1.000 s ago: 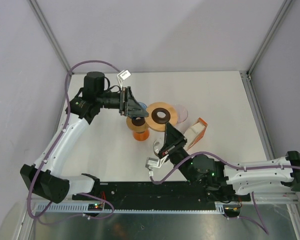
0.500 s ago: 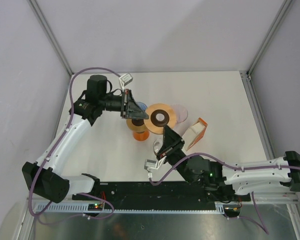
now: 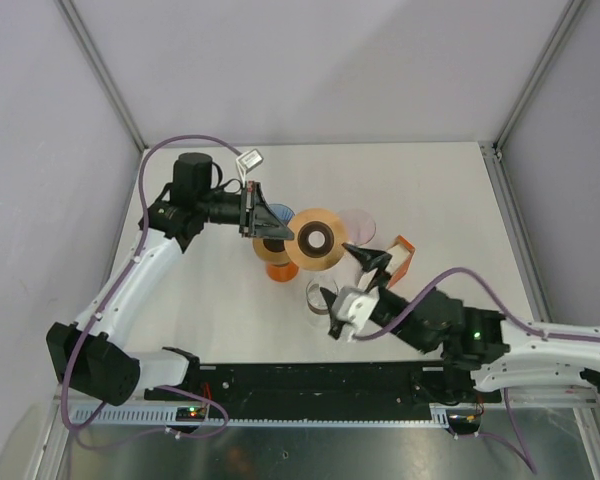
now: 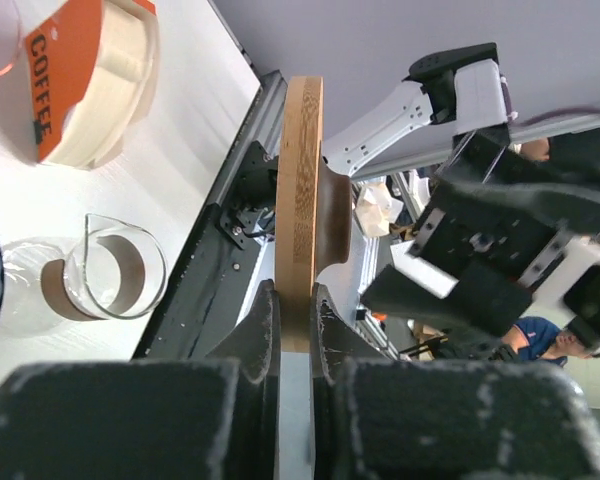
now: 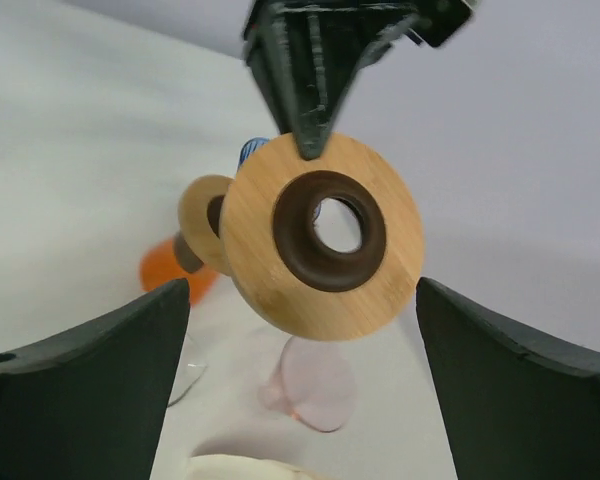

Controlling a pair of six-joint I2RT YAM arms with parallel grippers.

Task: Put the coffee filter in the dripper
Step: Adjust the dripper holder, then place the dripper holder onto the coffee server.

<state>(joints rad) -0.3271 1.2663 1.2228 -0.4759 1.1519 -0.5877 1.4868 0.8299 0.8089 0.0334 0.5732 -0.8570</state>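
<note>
A wooden disc (image 3: 317,239) with a dark brown ring at its centre hangs above the table. My left gripper (image 3: 280,222) is shut on its rim, and the left wrist view shows the disc (image 4: 300,200) edge-on between the fingers (image 4: 260,330). My right gripper (image 3: 347,275) stands wide open just in front of the disc (image 5: 325,235), touching nothing. White coffee filters sit in an orange box (image 3: 395,258) marked COFFEE (image 4: 90,80). A pink translucent cone (image 3: 358,222) lies on the table behind the disc. An orange piece with a wooden collar (image 3: 277,262) stands under the left gripper. Which of these two is the dripper I cannot tell.
A small clear glass (image 3: 318,295) stands beside my right gripper, also in the left wrist view (image 4: 115,280). Something blue (image 3: 280,212) lies under the left fingers. The cage posts (image 3: 495,150) stand at the table's back corners.
My right gripper opened, let go of the wooden disc and drew back to the right. My left gripper closed on the disc's rim and now holds it alone.
</note>
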